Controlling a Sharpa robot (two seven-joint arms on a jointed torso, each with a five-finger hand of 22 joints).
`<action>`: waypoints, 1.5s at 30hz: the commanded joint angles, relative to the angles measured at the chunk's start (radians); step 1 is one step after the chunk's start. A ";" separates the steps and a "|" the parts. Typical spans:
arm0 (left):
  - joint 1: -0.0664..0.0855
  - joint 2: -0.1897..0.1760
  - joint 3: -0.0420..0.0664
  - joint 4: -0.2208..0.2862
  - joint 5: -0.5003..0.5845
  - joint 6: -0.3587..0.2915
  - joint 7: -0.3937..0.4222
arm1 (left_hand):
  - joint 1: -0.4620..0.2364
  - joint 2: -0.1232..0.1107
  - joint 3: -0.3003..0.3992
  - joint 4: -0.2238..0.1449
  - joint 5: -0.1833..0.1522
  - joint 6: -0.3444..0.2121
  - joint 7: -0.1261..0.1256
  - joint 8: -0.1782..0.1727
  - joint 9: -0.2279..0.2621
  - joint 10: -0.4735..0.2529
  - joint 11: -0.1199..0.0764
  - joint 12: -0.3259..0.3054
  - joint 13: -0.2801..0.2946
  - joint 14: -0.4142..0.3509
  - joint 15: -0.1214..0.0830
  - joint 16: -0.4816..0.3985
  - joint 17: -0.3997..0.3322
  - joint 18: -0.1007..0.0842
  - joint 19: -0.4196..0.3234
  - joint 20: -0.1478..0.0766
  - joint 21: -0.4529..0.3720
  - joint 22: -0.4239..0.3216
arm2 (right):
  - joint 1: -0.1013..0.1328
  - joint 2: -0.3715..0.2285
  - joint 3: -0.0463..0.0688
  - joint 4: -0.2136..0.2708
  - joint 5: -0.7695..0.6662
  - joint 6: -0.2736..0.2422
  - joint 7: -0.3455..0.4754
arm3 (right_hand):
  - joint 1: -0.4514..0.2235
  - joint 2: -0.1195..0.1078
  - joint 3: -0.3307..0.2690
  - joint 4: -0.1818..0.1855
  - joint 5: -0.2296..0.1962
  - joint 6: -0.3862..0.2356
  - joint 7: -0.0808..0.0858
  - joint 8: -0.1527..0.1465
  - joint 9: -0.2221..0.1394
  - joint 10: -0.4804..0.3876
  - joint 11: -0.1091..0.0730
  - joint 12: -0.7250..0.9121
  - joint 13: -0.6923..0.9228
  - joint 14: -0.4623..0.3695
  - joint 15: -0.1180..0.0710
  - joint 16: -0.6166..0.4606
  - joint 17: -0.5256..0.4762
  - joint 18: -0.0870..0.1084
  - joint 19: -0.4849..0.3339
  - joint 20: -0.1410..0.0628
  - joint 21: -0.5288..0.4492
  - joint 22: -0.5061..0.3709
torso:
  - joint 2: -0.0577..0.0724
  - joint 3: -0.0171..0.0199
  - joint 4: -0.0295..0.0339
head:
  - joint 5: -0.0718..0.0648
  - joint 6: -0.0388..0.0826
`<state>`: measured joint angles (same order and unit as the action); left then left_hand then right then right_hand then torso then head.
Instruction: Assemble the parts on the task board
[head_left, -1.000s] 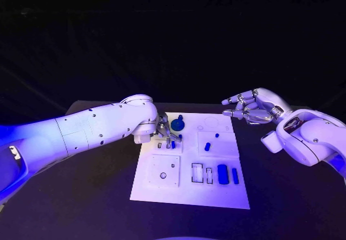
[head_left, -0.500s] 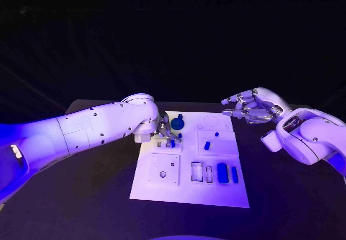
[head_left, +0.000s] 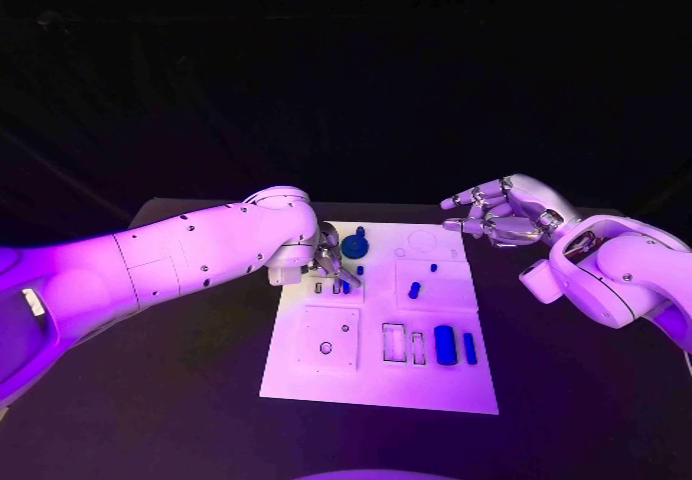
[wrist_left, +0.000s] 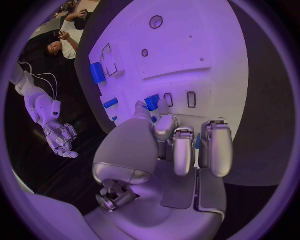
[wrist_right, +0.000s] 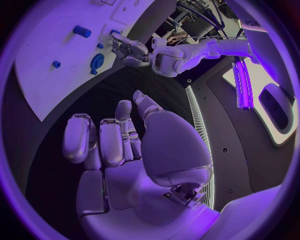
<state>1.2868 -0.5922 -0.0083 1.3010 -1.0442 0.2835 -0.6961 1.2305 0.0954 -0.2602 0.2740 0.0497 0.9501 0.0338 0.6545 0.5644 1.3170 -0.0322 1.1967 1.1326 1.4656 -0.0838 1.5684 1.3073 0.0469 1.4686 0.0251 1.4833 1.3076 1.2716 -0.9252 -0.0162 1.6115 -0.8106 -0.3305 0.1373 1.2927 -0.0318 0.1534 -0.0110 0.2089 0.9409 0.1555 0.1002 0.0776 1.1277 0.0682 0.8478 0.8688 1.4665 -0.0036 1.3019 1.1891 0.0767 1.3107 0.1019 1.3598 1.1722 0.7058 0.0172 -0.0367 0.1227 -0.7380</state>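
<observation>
the white rectangular task board (head_left: 378, 385) lies flat in the middle of the black table (head_left: 173, 400), its long side running away from the robot. the left hand (head_left: 329, 266) is low over the board's far left part, fingers pointing down at a row of small slots. in the left wrist view the left hand (wrist_left: 181, 145) has its fingers curled in close together, and a small blue block-shaped part (wrist_left: 152, 102) sits at the fingertips (wrist_left: 143, 106), seemingly pinched between the thumb and a neighbouring finger just above the board; i cannot tell for sure how firm the grip is, nor whether the piece touches the plate. a round dark blue knob-like part (head_left: 355, 243) stands on the board just beyond that hand. further right on the plate a short blue peg (head_left: 414, 292) stands in a square recess, and near the front edge a thick blue cylinder (head_left: 444, 345) lies beside a thinner blue bar (head_left: 470, 349). the right hand (head_left: 498, 217) hangs in the air past the board's far right corner, apart from everything, palm turned towards the robot; in the right wrist view the right hand (wrist_right: 119, 140) has its fingers loosely bent and spread, with nothing between them.
</observation>
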 joint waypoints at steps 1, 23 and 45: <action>0.001 0.003 0.000 -0.001 0.010 0.025 -0.002 | 0.025 0.005 0.006 -0.012 -0.002 -0.008 0.001 0.008 0.006 0.008 -0.001 0.005 0.002 0.105 -0.008 0.002 0.263 -0.014 0.039 -0.007 0.000 0.122 | -0.001 0.002 0.000 0.000 -0.010 0.017 0.000 | 0.005 0.002 -0.003 -0.003 0.006 0.007 -0.002 0.005 0.001 -0.002 -0.005 -0.004 -0.001 0.023 -0.009 -0.007 -0.001 0.013 -0.003 -0.004 -0.006 -0.001 | 0.000 0.0001 0.0001 | 0.000 -0.003; 0.001 -0.021 0.000 0.016 0.065 -0.020 0.013 | 0.162 -0.171 0.732 -0.098 0.046 -0.048 0.011 -0.057 0.058 -0.017 0.016 -0.079 -0.056 0.105 -0.002 0.002 0.263 -0.008 0.030 -0.004 -0.017 0.109 | -0.002 0.007 -0.001 -0.005 -0.008 0.028 0.002 | 0.008 0.003 -0.002 -0.004 0.007 0.007 -0.001 0.005 0.001 -0.004 -0.005 -0.006 -0.004 0.022 -0.009 -0.009 -0.002 0.014 -0.006 -0.004 -0.009 -0.005 | 0.000 0.0013 0.0016 | 0.003 -0.009; -0.007 -0.060 0.000 0.055 0.014 -0.137 0.021 | 0.043 -0.247 0.973 -0.170 0.046 -0.046 0.010 -0.032 0.121 0.007 0.004 -0.057 -0.034 0.105 -0.003 0.002 0.263 -0.010 0.035 -0.002 -0.014 0.119 | -0.003 0.012 -0.002 -0.010 -0.004 0.035 0.008 | 0.007 0.003 -0.003 -0.004 0.007 0.006 -0.001 0.005 0.000 -0.006 -0.004 -0.010 -0.008 0.021 -0.009 -0.012 -0.006 0.015 -0.009 -0.005 -0.013 -0.011 | 0.001 0.0000 -0.0001 | 0.015 -0.015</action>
<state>1.2807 -0.6536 -0.0082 1.3538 -1.0052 0.1650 -0.6812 1.2817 -0.1490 0.5393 0.2725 0.1001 0.9004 0.0485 0.6191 0.6843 1.3171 -0.0289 1.1353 1.0981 1.4659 -0.0908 1.5684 1.3078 0.0470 1.4651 0.0219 1.4698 1.3074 1.2692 -0.9143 -0.0186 1.6009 -0.8100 -0.3118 0.1382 1.2926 -0.0318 0.1535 -0.0110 0.2089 0.9407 0.1552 0.1002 0.0774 1.1249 0.0655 0.8426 0.8627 1.4665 -0.0036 1.2942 1.1838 0.0766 1.3071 0.0984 1.3514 1.1624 0.7064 0.0178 -0.0355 0.1363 -0.7517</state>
